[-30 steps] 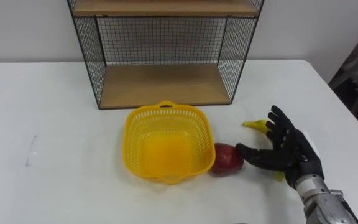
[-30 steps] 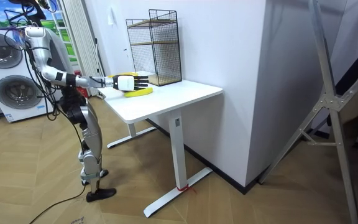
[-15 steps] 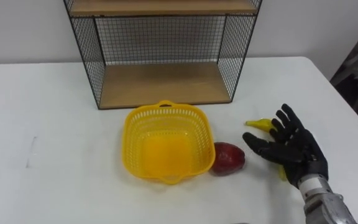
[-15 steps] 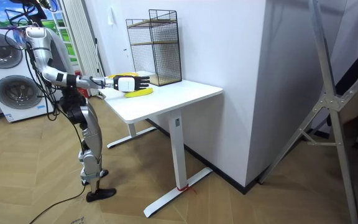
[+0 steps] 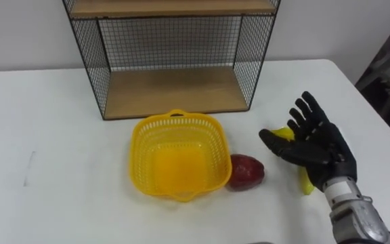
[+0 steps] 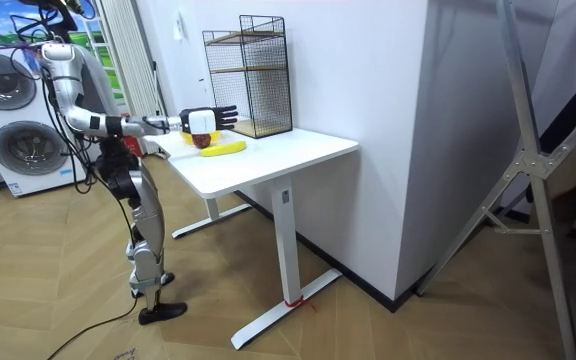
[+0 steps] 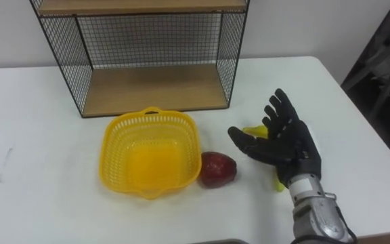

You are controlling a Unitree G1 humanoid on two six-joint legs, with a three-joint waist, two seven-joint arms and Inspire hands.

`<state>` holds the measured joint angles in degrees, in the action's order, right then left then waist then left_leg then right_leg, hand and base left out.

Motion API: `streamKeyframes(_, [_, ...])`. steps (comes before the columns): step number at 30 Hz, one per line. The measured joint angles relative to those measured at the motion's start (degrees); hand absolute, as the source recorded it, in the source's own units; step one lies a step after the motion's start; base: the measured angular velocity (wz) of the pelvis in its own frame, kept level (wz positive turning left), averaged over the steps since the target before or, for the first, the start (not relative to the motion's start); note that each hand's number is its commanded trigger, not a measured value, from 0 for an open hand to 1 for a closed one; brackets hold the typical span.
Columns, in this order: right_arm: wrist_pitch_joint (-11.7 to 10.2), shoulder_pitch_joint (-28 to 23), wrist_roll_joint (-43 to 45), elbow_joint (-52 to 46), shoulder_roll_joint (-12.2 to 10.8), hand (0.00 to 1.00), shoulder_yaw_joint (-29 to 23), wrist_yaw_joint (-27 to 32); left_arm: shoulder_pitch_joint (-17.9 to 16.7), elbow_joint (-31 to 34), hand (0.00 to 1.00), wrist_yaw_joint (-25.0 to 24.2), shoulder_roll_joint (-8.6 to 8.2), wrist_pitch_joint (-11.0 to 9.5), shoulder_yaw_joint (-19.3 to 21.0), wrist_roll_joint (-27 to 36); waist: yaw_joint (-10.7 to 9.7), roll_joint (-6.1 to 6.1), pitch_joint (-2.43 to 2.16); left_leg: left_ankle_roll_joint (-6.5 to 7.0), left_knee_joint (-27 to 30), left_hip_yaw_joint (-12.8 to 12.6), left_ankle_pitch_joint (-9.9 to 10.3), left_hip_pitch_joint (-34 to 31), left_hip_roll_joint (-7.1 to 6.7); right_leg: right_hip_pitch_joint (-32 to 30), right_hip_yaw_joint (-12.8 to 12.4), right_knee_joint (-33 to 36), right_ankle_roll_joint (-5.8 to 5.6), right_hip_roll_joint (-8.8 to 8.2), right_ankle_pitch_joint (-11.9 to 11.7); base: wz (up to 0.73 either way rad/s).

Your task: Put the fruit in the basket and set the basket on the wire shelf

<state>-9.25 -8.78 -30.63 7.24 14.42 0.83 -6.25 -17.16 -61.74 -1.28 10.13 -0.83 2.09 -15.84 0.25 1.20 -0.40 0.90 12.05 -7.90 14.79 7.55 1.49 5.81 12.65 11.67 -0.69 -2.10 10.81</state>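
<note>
Since a second ago the right hand (image 5: pixel 313 146) has risen higher above the table, beside the dark red apple (image 5: pixel 246 172); its thumb has left the fruit. I log it hovering with the palm turned toward the apple, fingers straight and spread wide, holding nothing.

Left to right on the white table (image 5: pixel 59 135):
- Yellow perforated plastic basket (image 5: pixel 141 135), upright, with both fruits outside it.
- The apple close against the basket's right rim; I cannot tell whether they touch.
- Yellow banana (image 5: pixel 307 183) lying flat, largely hidden under the raised hand.

Behind the basket a black wire shelf with wooden boards (image 5: pixel 175 91) stands by the wall.

Room view: the robot stands at the table's end with its right arm stretched over it. I see a wood floor (image 6: pixel 368 330) and a washing machine (image 6: pixel 18 140) behind the robot at the room view's left.
</note>
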Motion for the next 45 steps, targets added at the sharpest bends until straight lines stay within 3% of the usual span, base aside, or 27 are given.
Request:
streamKeyframes(8, [0.1, 0.0, 7.8, -1.3, 0.0, 0.0, 0.1, -0.9, 0.0, -0.2, 0.0, 0.0, 0.03, -0.4, 0.0, 0.0, 0.1, 0.54, -0.01, 0.0, -0.1, 0.1, 0.0, -0.2, 0.03, -0.1, 0.1, 0.4, 0.0, 0.01, 0.0, 0.0])
streamKeyframes(15, [0.1, 0.3, 15.3, -1.3, 0.1, 0.0, 0.1, -1.7, 0.7, -0.3, 0.0, 0.0, 0.87, -0.5, 0.1, 0.0, 0.3, 2.45, 0.53, 0.0, -0.1, -0.1, 0.0, -1.1, 0.06, -0.9, 0.0, 0.9, 0.05, -0.06, 0.0, -0.01])
streamKeyframes(18, [0.1, 0.3, 18.3, -1.3, 0.1, 0.0, 0.1, -2.7, 1.3, -1.0, 0.0, -0.1, 0.95, -0.5, 0.4, -0.1, 0.3, 2.79, 0.46, 0.05, 0.2, 0.1, 0.0, -1.4, 0.0, -1.0, 0.1, 0.9, 0.03, -0.13, 0.0, 0.0])
streamKeyframes(25, [0.1, 0.3, 23.5, -1.2, 0.1, 0.0, 0.1, -5.8, 1.9, -1.4, 0.0, -0.4, 2.18, -0.9, 1.2, -0.1, 0.3, 2.43, 0.4, 0.08, 0.9, 0.2, 0.0, -1.9, 0.08, -1.2, 1.0, 0.9, 0.04, -0.25, 0.0, 0.04])
streamKeyframes(35, [0.2, 0.2, 26.4, -1.0, 0.1, 0.0, 0.1, -11.4, 1.9, -2.0, 0.0, -0.5, 2.27, -0.9, 1.2, -0.1, 0.2, 2.36, 0.43, 0.08, 1.5, 0.9, 0.1, -2.3, 0.02, -1.0, 1.9, 0.9, 0.08, -0.41, -0.1, 0.03])
streamKeyframes(41, [0.9, -0.9, 28.6, -0.9, 0.1, 0.0, 0.2, -14.0, 2.2, -2.0, 0.0, -0.5, 2.27, -0.9, 1.2, -0.2, 0.1, 2.33, 0.41, 0.08, 1.7, 1.7, 0.1, -2.9, -0.07, -1.1, 2.2, 0.9, 0.12, -0.48, -0.1, 0.04])
streamKeyframes(45, [2.5, -1.0, 30.6, -0.9, 0.1, 0.0, 0.2, -16.1, 2.1, -1.9, 0.0, -0.5, 2.27, -0.8, 1.1, -0.1, 0.1, 2.31, 0.38, 0.08, 1.9, 1.8, 0.1, -2.9, -0.11, -0.9, 2.4, 0.9, 0.12, -0.55, -0.1, 0.01])
